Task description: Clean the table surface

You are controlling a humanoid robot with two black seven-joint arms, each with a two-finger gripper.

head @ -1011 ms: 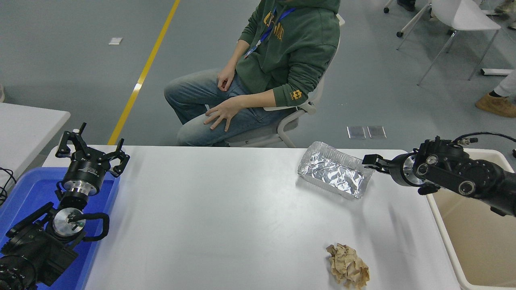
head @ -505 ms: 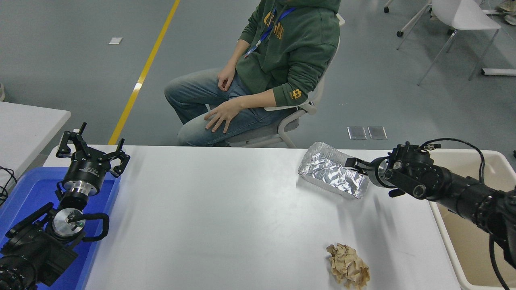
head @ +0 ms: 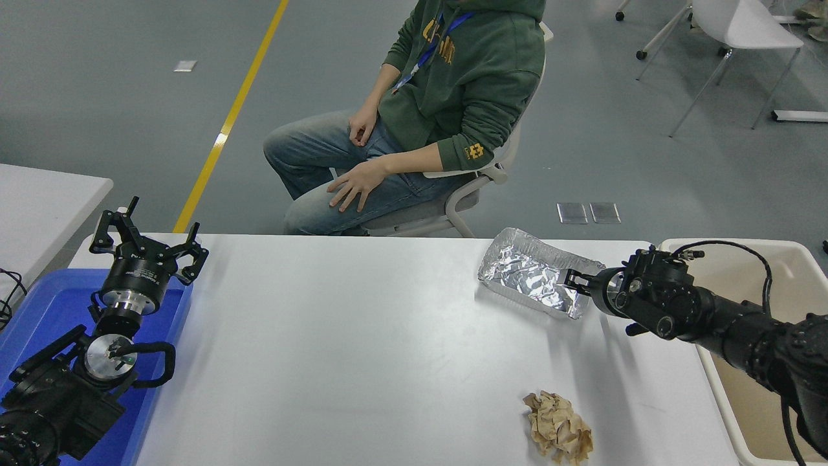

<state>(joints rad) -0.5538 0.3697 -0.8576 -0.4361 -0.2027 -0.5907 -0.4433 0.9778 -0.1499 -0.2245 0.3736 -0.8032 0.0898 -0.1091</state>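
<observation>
Table surface white, matte, smooth

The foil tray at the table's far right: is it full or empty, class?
Empty. The foil tray shows only its bare crinkled silver floor and walls. The right end effector is at its right end.

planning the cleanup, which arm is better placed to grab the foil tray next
Right. Its pincer is already at the foil tray rim, next to the beige bin. The left pincer sits parked over the blue tray, across the table surface.
</observation>
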